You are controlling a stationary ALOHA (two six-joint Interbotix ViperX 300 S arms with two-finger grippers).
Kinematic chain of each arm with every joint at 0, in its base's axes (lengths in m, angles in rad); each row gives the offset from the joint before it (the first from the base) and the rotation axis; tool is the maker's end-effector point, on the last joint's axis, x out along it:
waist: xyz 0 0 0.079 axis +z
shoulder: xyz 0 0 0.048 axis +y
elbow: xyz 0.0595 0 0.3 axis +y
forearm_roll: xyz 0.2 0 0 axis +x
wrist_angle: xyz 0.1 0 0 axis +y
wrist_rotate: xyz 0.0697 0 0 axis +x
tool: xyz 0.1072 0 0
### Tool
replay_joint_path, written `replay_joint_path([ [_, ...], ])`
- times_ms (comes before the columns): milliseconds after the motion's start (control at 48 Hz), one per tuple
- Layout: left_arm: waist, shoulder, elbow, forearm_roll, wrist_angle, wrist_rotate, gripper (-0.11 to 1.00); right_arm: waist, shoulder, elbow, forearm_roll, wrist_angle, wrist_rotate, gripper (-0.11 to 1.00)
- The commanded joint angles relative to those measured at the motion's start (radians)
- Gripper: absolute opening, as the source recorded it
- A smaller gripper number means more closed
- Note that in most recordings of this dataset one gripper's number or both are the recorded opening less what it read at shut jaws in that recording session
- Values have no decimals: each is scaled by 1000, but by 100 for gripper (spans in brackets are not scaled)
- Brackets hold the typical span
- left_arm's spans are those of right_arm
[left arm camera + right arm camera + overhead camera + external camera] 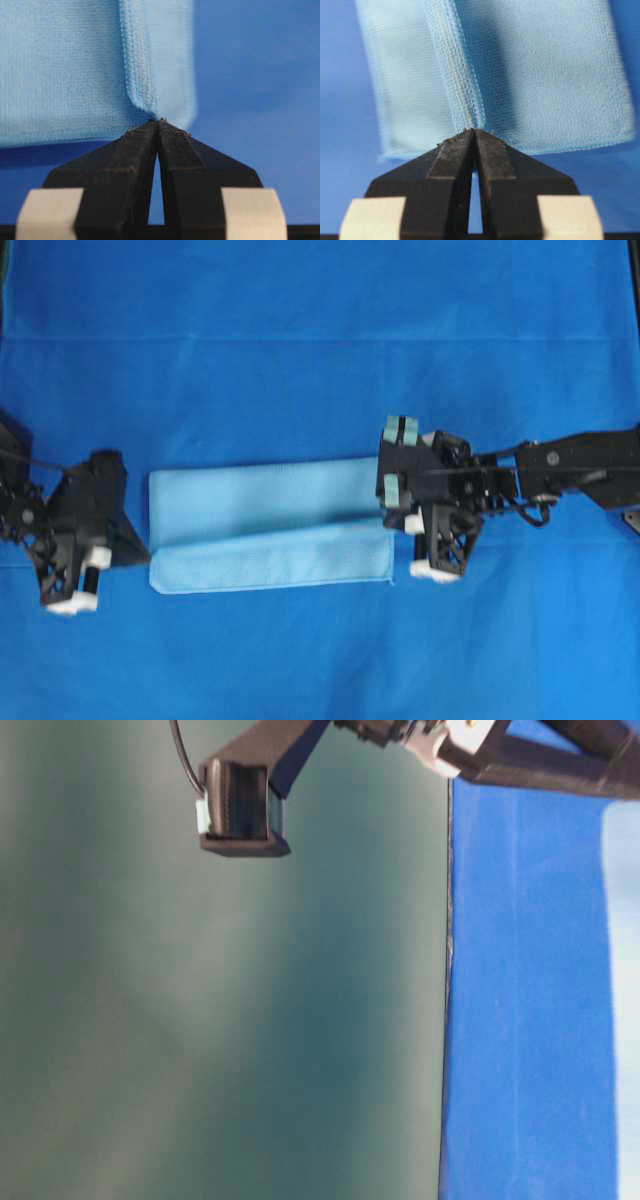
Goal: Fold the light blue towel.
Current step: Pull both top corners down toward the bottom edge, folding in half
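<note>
Pale sky-blue soft cloth towel being folded into a long strip on the deep blue sheet-covered table, left gripper pinching its left end, right gripper pinching its right end.

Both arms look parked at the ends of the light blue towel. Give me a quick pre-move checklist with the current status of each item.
1. Left gripper shut, fingertips meeting at the towel's end hem: ok.
2. Right gripper shut at the opposite end hem: ok.
3. Cloth actually pinched by either gripper: ok, by both.
4. Light blue towel folded lengthwise into a strip: not yet; the held edge is still to be laid down.
5. Fold edges aligned: not ok; the upper flap is held slanted, leaving the lower layer exposed.
6. Towel lying wholly on the royal-blue sheet: not ok; the grippers hold the upper layer's edge up off it.
</note>
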Motion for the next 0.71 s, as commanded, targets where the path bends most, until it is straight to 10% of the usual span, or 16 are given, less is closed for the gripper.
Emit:
replay_joint_path([
  [0,-41,32,-43,2,-5,-3,0,26,-25,-8,3,-8,9,2],
  [604,-6,63,-63,2,8,0,1,29,-8,-18,3,-54,41,3],
  [687,-8,60,-58,2,8,-2,2,35,-6,-25,3,-54,41,24],
])
